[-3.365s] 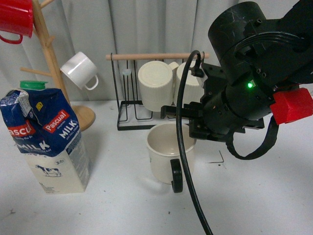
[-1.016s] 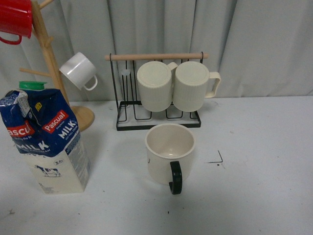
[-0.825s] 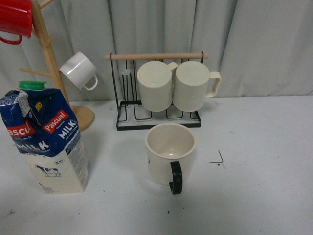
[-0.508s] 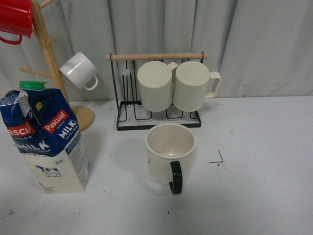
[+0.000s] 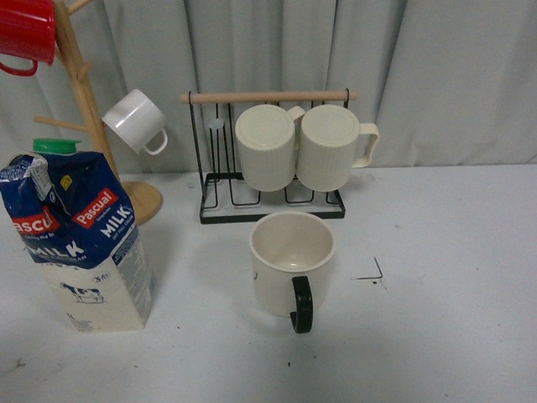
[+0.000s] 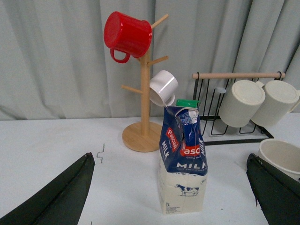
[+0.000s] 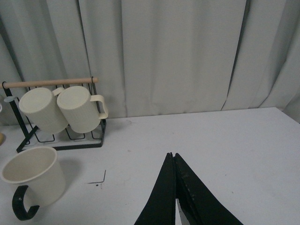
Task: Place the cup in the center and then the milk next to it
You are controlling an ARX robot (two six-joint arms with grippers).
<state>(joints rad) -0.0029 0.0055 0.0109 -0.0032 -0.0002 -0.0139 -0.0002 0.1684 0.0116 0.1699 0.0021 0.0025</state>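
Left tool [image 6: 169, 158] gapes wide and holds nothing. The milk [image 6: 183, 173] stands straight ahead of it, in line with the gap between its fingers and not yet inside it. The carton is upright on the worktop [image 5: 453, 336], long axis vertical, green cap on top. Its blue front corner is turned toward this tool, so the fingers would meet slanted faces rather than flat ones.

Right tool [image 7: 172, 157] is pinched shut on nothing. The cup [image 7: 33, 180] sits ahead of it and off to the robot's left, upright, mouth up, with the black handle toward the robot. A black corner mark [image 7: 101, 180] lies between that tool and the cup.

Neither arm shows in the front view. There the cup [image 5: 292, 264] stands just beside the mark [image 5: 373, 273], so it appears to be in the center [image 5: 348, 260] already. The milk [image 5: 80, 239] is well apart from it, on the robot's left.

The milk step looks to be next. The left arm seems the nearer one, and the carry would run from the left tool's side toward the cup.
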